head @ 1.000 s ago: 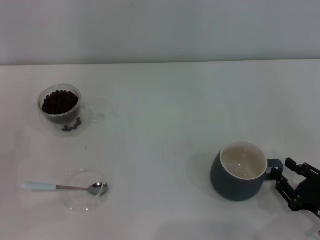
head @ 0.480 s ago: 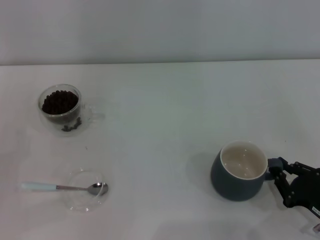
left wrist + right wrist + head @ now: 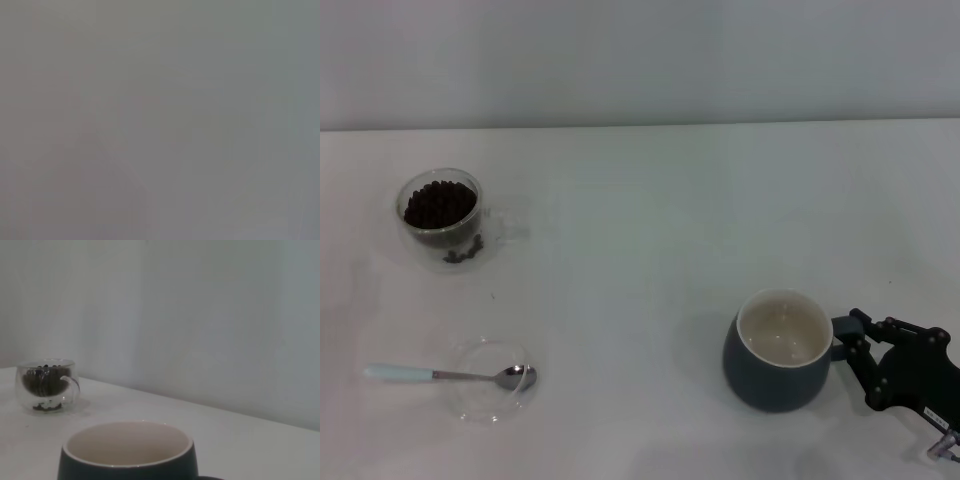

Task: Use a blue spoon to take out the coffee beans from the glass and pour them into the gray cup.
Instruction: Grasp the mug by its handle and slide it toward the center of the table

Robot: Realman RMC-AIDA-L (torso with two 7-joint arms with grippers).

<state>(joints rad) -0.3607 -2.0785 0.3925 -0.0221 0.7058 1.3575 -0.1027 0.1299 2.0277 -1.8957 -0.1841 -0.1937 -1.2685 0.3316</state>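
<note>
Near the table's (image 3: pixel 650 200) right front, the right gripper (image 3: pixel 848 340) is clamping the gray cup (image 3: pixel 775 350) by its handle. Far left, the glass (image 3: pixel 441 215) is holding coffee beans (image 3: pixel 439 204) — the blue spoon (image 3: pixel 445 375) is lying across a shallow clear dish (image 3: pixel 492 381).

A shallow clear round dish (image 3: pixel 493 393) sits on the white table (image 3: pixel 650 230); pale wall (image 3: pixel 640 60) behind.

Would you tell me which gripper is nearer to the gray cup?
Right. The right gripper is at the gray cup handle; the left gripper is out of view.
</note>
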